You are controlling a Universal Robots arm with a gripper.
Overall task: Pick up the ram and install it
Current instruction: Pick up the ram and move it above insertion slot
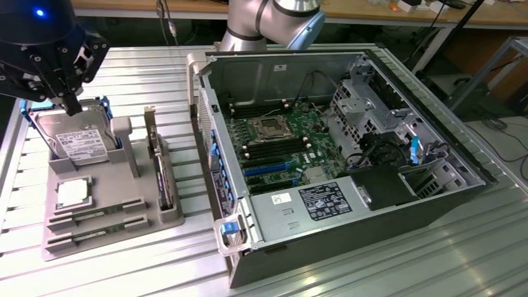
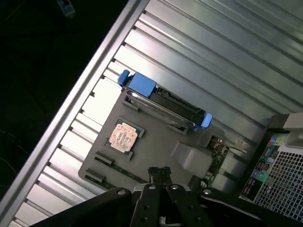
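Two thin green ram sticks lie in slots at the near end of the grey parts tray (image 1: 132,213): one ram stick (image 1: 93,216) and, beside it, a second (image 1: 93,237). The wrist view shows them as short dark bars (image 2: 105,158) at the tray's edge. My black gripper (image 1: 73,106) hangs high over the tray's far end, above the hard drive and well away from the ram. Its fingertips (image 2: 153,171) sit close together with nothing between them. The open computer case (image 1: 347,185) holds the motherboard (image 1: 289,154), which has dark memory slots (image 1: 276,150) beside the CPU socket (image 1: 268,128).
The tray also holds a silver hard drive (image 1: 78,141) in a blue caddy (image 2: 142,84), a loose CPU (image 1: 73,192) and an upright expansion card (image 1: 157,164). The case stands to the exterior view's right of the tray on a ribbed metal table (image 1: 462,247).
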